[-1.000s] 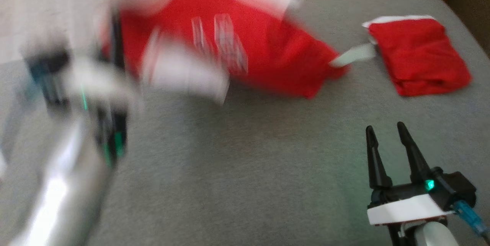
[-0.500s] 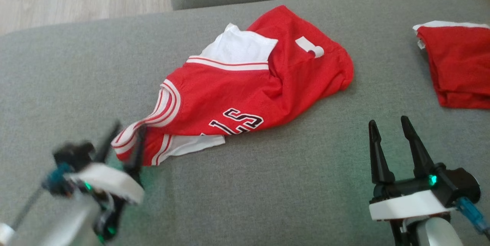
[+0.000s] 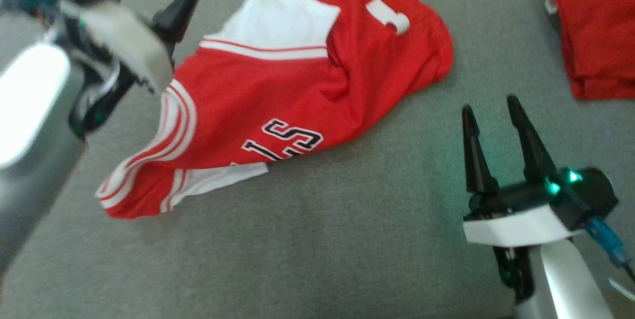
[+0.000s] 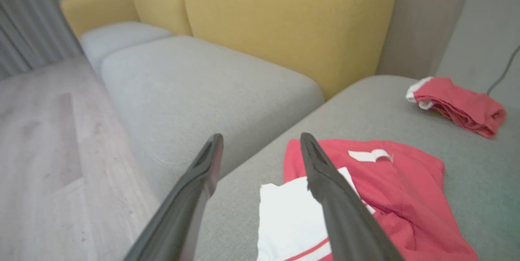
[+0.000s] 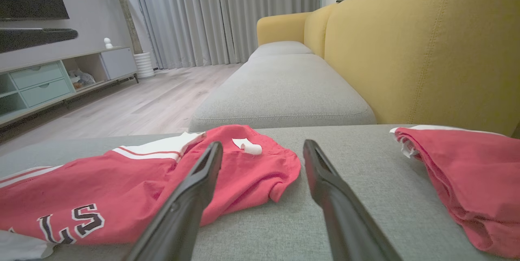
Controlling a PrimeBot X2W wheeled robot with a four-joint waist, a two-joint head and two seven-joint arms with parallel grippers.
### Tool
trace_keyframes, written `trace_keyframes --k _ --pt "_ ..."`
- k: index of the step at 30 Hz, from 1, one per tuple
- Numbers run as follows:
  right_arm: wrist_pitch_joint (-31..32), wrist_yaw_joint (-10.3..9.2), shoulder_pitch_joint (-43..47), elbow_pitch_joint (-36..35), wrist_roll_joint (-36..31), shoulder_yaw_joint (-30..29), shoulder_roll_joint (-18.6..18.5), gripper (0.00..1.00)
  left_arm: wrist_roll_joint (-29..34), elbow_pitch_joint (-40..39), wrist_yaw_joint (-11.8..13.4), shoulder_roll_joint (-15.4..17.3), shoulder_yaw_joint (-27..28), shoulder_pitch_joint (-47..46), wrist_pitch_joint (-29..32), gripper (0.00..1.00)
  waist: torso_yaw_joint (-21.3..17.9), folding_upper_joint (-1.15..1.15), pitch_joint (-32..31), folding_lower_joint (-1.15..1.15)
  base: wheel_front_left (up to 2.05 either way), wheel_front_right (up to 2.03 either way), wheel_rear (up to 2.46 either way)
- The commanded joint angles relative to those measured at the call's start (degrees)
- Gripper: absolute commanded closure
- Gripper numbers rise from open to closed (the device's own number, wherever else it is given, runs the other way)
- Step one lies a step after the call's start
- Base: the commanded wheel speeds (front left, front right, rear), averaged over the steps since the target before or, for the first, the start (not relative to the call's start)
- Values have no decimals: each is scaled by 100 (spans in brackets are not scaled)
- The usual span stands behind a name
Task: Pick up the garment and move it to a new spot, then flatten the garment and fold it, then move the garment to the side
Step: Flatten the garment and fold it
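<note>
Left gripper (image 4: 261, 137) spread wide, empty, over the far-left edge of the garment (image 3: 278, 95), which runs near-left to far-right. Right gripper (image 3: 488, 104), equally agape and empty, sits off right.

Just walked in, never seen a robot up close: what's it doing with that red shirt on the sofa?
A two-armed robot is working on a red-and-white jersey that lies crumpled on a grey sofa cushion, not yet flattened or folded. Neither arm holds it: the left gripper hangs open near the jersey's left side, and the right gripper waits open over bare cushion to its right. A second red garment lies folded at the far right.
</note>
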Motion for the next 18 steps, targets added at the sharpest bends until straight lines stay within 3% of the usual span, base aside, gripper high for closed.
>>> trace_keyframes --k 1,9,18 --pt "-15 -4 -219 -218 -31 185 -30 0 -168 -14 -30 325 -6 -561 284 0 -327 0 551 -1 0 0 0" --pt "-15 -4 -557 -297 16 338 -30 0 -929 388 -33 556 -1158 -1717 965 0 -698 0 1308 -1 0 0 0" --pt "-15 -4 -759 -343 171 494 -30 0 -1349 898 -33 885 -2134 -2505 876 0 -1091 0 1820 -1 0 0 0"
